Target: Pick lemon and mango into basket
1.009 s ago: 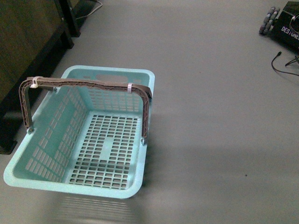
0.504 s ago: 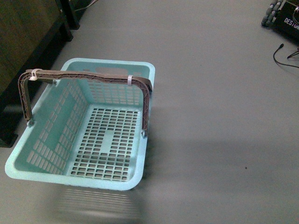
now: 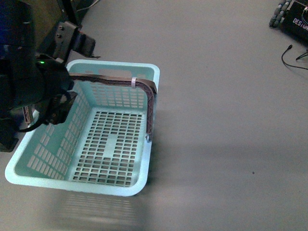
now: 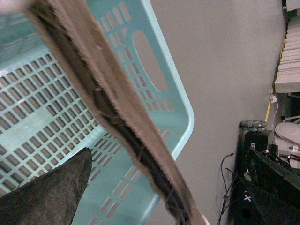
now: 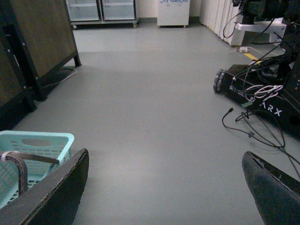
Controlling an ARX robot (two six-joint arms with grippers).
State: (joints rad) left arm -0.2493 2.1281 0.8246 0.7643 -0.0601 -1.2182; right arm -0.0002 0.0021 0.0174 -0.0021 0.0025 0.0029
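The turquoise basket point(image 3: 96, 185) stands on the grey floor, with nothing in it and its brown-grey handle point(image 3: 144, 91) upright. My black left arm point(image 3: 33, 82) hangs over the basket's left side and hides that end of the handle. In the left wrist view the handle point(image 4: 117, 112) crosses close in front of my open left gripper point(image 4: 165, 159); both fingers show. My right gripper point(image 5: 165, 159) is open over bare floor, right of the basket point(image 5: 33, 140). The lemon and the mango are out of view.
A dark cabinet on black legs point(image 5: 42, 42) stands left of the basket. A black wheeled robot base point(image 5: 262, 89) with loose cables point(image 5: 248, 126) sits on the floor to the right, also seen in the front view as a base point(image 3: 293, 21).
My left arm has come into the front view over the basket's left side. The basket sits slightly higher in the picture than in the oldest front view.
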